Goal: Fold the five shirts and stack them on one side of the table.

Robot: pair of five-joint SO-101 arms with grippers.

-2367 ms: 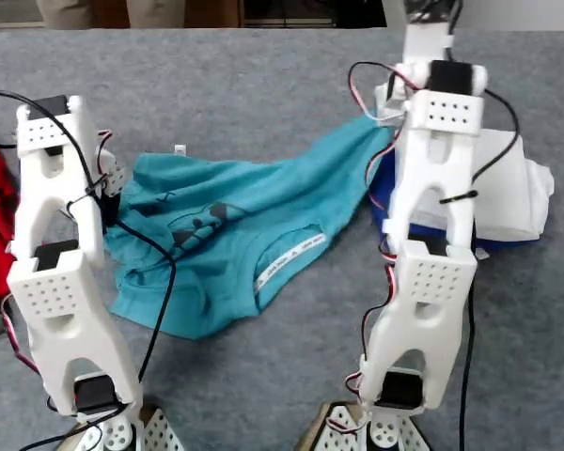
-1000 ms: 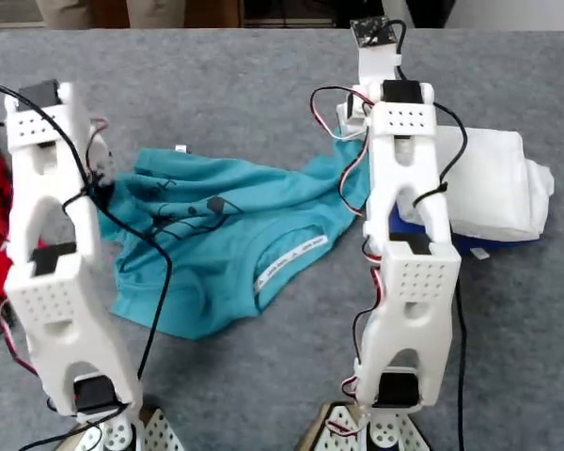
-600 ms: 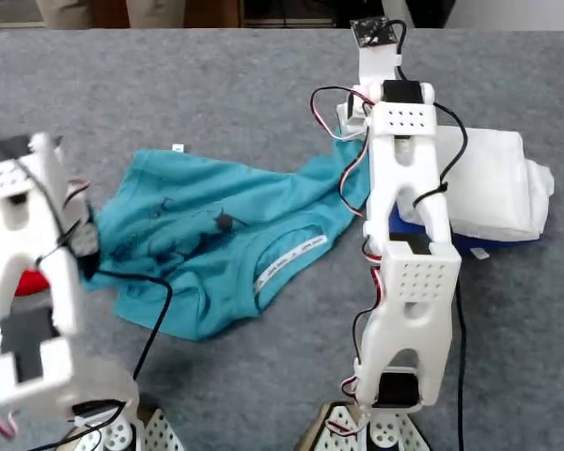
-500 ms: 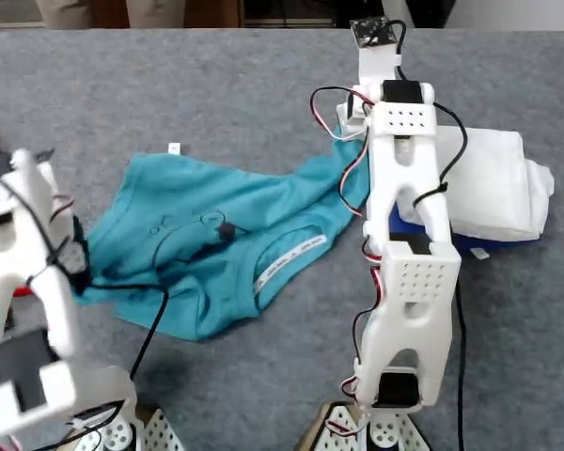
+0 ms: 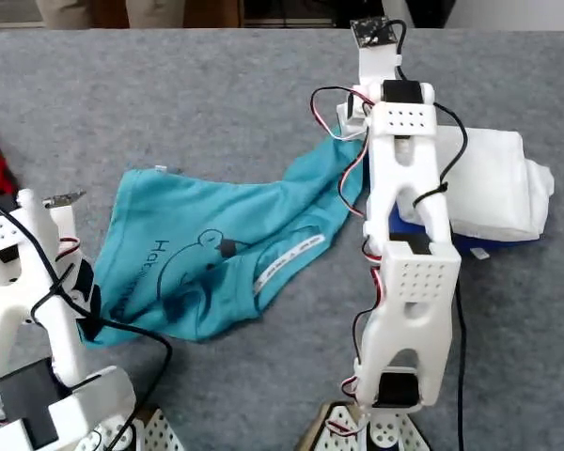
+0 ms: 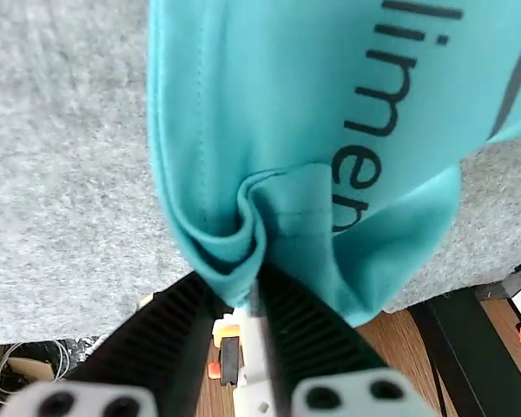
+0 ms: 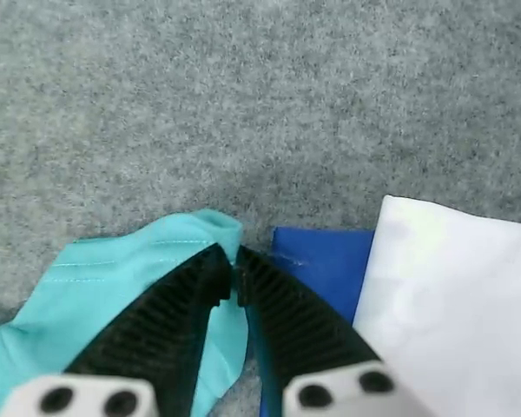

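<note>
So the teal shirt (image 5: 216, 254) sits mid-table. My left gripper (image 6: 252, 280) is clamped on its 8 o'clock corner, and my right gripper (image 7: 234, 261) pinches the 2 o'clock tip. That's right beside the folded white shirt (image 5: 493, 188) on a blue shirt (image 7: 317, 261) at 3 o'clock.

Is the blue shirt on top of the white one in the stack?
No, the folded white shirt lies on top of the blue shirt, whose edge shows from beneath it.
</note>
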